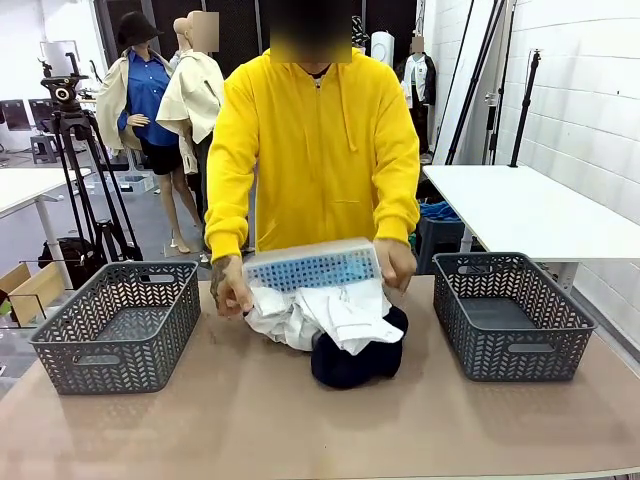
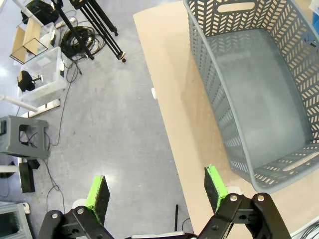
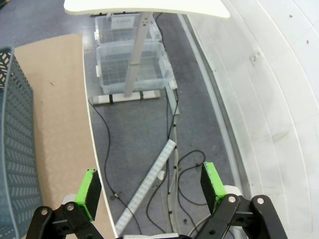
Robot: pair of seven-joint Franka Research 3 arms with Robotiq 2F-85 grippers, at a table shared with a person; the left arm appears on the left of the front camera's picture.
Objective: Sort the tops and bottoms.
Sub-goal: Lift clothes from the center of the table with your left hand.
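The tipped pale basket (image 1: 312, 248) covers the blue fabric (image 1: 310, 272), which shows just through its holes, so its shape cannot be told. The white shirt (image 1: 335, 312) hides the top of the dark garment (image 1: 355, 362). The wrist picture edges cut off the left grey basket (image 2: 214, 99) and the right grey basket (image 3: 15, 149).

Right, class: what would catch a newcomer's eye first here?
A person in a bright yellow hoodie, at the table's far side, holds a white perforated bin over a heap of white fabric and near-black fabric mid-table. Grey lattice plastic baskets flank it: left basket, right basket.
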